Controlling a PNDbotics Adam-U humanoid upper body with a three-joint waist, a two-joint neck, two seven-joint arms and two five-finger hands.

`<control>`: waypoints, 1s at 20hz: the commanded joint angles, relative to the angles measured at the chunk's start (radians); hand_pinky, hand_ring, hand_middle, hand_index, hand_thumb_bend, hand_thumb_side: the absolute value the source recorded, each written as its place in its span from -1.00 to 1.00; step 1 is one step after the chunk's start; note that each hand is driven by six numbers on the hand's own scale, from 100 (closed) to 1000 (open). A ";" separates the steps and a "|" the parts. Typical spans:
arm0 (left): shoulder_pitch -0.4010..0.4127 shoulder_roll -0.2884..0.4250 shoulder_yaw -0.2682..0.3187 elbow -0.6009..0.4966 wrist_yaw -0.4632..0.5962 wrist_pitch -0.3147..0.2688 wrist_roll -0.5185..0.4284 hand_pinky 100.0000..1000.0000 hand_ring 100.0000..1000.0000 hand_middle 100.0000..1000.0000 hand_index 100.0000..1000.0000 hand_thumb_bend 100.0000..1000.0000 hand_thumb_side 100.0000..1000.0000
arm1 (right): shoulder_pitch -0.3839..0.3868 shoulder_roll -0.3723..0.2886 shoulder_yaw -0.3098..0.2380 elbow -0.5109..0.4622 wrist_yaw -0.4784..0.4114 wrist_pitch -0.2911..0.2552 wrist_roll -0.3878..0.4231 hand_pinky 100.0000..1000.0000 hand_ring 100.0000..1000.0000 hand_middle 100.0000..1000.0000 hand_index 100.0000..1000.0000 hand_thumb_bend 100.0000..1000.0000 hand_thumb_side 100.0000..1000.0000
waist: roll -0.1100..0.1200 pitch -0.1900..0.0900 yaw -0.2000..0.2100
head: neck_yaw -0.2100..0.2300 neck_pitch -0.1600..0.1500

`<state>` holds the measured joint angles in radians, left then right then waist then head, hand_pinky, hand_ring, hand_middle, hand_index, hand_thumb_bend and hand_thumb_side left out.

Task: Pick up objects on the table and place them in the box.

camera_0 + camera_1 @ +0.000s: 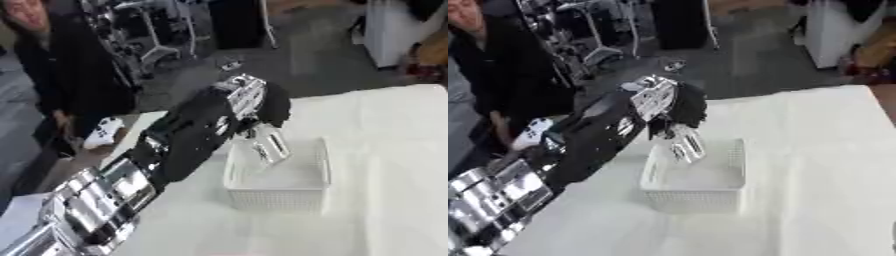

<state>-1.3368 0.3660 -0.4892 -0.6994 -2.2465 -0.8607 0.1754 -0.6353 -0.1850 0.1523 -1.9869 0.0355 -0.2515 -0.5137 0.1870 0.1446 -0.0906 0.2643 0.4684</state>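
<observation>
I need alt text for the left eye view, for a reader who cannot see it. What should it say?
The robot's left hand holds a pale flat object tilted over the far-left part of a white slatted box, which stands on a white table. The black and silver left arm crosses the picture from the lower left.

No legible txt, labels or nos. anywhere.

Your table (394,210): white cloth cover, runs from 12 o'clock edge down to 6 o'clock, left edge slanting toward 7. White latticed box (278,196) sits directly on it near centre, slightly toward 4 o'clock. Cloth shows faint creases around 3 o'clock.
</observation>
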 commanded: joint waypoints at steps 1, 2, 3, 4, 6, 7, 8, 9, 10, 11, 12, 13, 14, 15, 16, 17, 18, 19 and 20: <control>-0.010 0.020 -0.020 -0.022 -0.051 -0.020 0.017 -0.39 -0.32 -0.48 -0.21 -0.93 0.61 | -0.015 -0.003 0.003 -0.013 0.001 -0.001 0.003 -0.19 -0.02 0.08 0.70 -1.00 1.00 | -0.006 -0.022 0.001 | -0.002 -0.010; -0.008 0.021 -0.031 -0.033 -0.067 -0.033 0.013 0.18 0.19 -0.16 0.09 -0.42 0.81 | -0.015 -0.004 0.003 -0.013 0.000 -0.001 0.003 -0.19 -0.02 0.08 0.70 -1.00 1.00 | -0.006 -0.022 0.001 | -0.002 -0.010; -0.007 0.025 -0.042 -0.042 -0.088 -0.040 0.001 0.88 0.74 0.34 0.50 0.15 1.00 | -0.015 -0.004 0.003 -0.013 0.000 -0.001 0.004 -0.18 -0.01 0.08 0.70 -1.00 1.00 | -0.006 -0.022 0.002 | 0.000 -0.009; -0.005 0.028 -0.048 -0.052 -0.108 -0.043 -0.018 1.00 0.93 0.52 0.62 0.44 1.00 | -0.015 -0.004 0.003 -0.013 0.000 -0.001 0.004 -0.18 -0.01 0.08 0.70 -1.00 1.00 | -0.006 -0.022 0.002 | 0.001 -0.008; -0.003 0.037 -0.045 -0.072 -0.131 -0.046 -0.057 1.00 1.00 0.74 0.73 0.75 1.00 | -0.015 -0.004 0.002 -0.013 0.000 -0.001 0.003 -0.18 -0.01 0.08 0.70 -1.00 1.00 | -0.006 -0.023 0.003 | 0.002 -0.006; -0.001 0.042 -0.043 -0.084 -0.129 -0.046 -0.071 1.00 1.00 0.78 0.75 0.74 1.00 | -0.014 -0.004 0.002 -0.013 0.000 -0.001 0.003 -0.18 -0.01 0.08 0.70 -1.00 1.00 | -0.006 -0.023 0.003 | 0.002 -0.005; 0.000 0.050 -0.039 -0.103 -0.117 -0.046 -0.079 1.00 1.00 0.80 0.76 0.58 1.00 | -0.014 -0.005 0.002 -0.013 0.001 -0.001 0.003 -0.18 -0.02 0.08 0.70 -1.00 1.00 | -0.006 -0.023 0.004 | 0.002 -0.005; 0.004 0.063 -0.034 -0.128 -0.095 -0.046 -0.083 1.00 1.00 0.80 0.76 0.48 1.00 | -0.014 -0.005 0.002 -0.013 0.001 -0.001 0.003 -0.18 -0.01 0.08 0.70 -1.00 1.00 | -0.006 -0.023 0.005 | 0.002 -0.004; 0.011 0.081 -0.026 -0.161 -0.064 -0.046 -0.085 1.00 1.00 0.81 0.75 0.38 1.00 | -0.014 -0.005 0.002 -0.013 0.001 -0.001 0.003 -0.18 -0.01 0.08 0.70 -1.00 1.00 | -0.005 -0.023 0.006 | 0.001 -0.003; 0.025 0.109 -0.008 -0.206 -0.015 -0.038 -0.088 1.00 1.00 0.80 0.73 0.13 1.00 | -0.014 -0.006 0.001 -0.013 0.002 -0.001 0.002 -0.18 -0.01 0.08 0.70 -1.00 1.00 | -0.005 -0.023 0.008 | 0.001 -0.001; 0.052 0.147 0.018 -0.265 0.054 -0.022 -0.091 1.00 1.00 0.78 0.70 -0.11 1.00 | -0.014 -0.006 0.000 -0.013 0.003 -0.002 0.001 -0.18 -0.01 0.08 0.70 -1.00 1.00 | -0.003 -0.022 0.011 | 0.001 0.003; 0.089 0.189 0.051 -0.335 0.151 0.003 -0.091 1.00 1.00 0.70 0.63 -0.45 1.00 | -0.015 -0.007 -0.001 -0.013 0.004 -0.002 0.000 -0.18 -0.01 0.08 0.70 -1.00 1.00 | -0.003 -0.021 0.013 | 0.001 0.004; 0.133 0.230 0.088 -0.408 0.277 0.041 -0.076 1.00 0.94 0.62 0.55 -0.64 1.00 | -0.015 -0.009 -0.002 -0.013 0.005 -0.002 -0.002 -0.18 -0.02 0.08 0.70 -1.00 1.00 | -0.002 -0.019 0.016 | -0.001 0.004; 0.181 0.272 0.120 -0.480 0.414 0.086 -0.053 1.00 0.89 0.61 0.54 -0.76 1.00 | -0.015 -0.011 -0.003 -0.013 0.006 -0.003 -0.003 -0.18 -0.02 0.08 0.70 -1.00 1.00 | -0.002 -0.018 0.018 | -0.006 0.001; 0.234 0.313 0.151 -0.540 0.555 0.136 -0.033 0.98 0.81 0.58 0.52 -0.86 1.00 | -0.016 -0.013 -0.003 -0.013 0.006 -0.002 -0.003 -0.19 -0.02 0.08 0.70 -1.00 1.00 | -0.003 -0.016 0.021 | -0.011 -0.003; 0.287 0.348 0.182 -0.588 0.698 0.188 -0.017 0.85 0.72 0.55 0.52 -0.92 1.00 | -0.015 -0.016 -0.004 -0.013 0.008 -0.002 -0.004 -0.19 -0.02 0.08 0.69 -1.00 1.00 | -0.004 -0.016 0.024 | -0.016 -0.008; 0.337 0.376 0.211 -0.624 0.842 0.243 -0.008 0.71 0.60 0.51 0.49 -0.94 1.00 | -0.014 -0.019 -0.005 -0.013 0.009 -0.002 -0.005 -0.19 -0.02 0.08 0.69 -1.00 1.00 | -0.005 -0.016 0.028 | -0.020 -0.012; 0.382 0.395 0.237 -0.654 0.984 0.300 -0.003 0.56 0.48 0.46 0.47 -0.96 1.00 | -0.012 -0.023 -0.007 -0.013 0.010 -0.001 -0.006 -0.19 -0.02 0.08 0.69 -1.00 1.00 | -0.007 -0.017 0.032 | -0.022 -0.016; 0.423 0.404 0.261 -0.679 1.129 0.355 0.003 0.44 0.38 0.43 0.48 -0.94 1.00 | -0.009 -0.027 -0.009 -0.013 0.011 0.000 -0.008 -0.19 -0.02 0.08 0.69 -1.00 1.00 | -0.010 -0.019 0.038 | -0.024 -0.020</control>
<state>-0.9068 0.7133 -0.2759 -1.3269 -1.2810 -0.5676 0.1662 -0.6349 -0.1982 0.1481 -1.9869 0.0410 -0.2515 -0.5165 0.1863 0.1426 -0.0532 0.2465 0.4611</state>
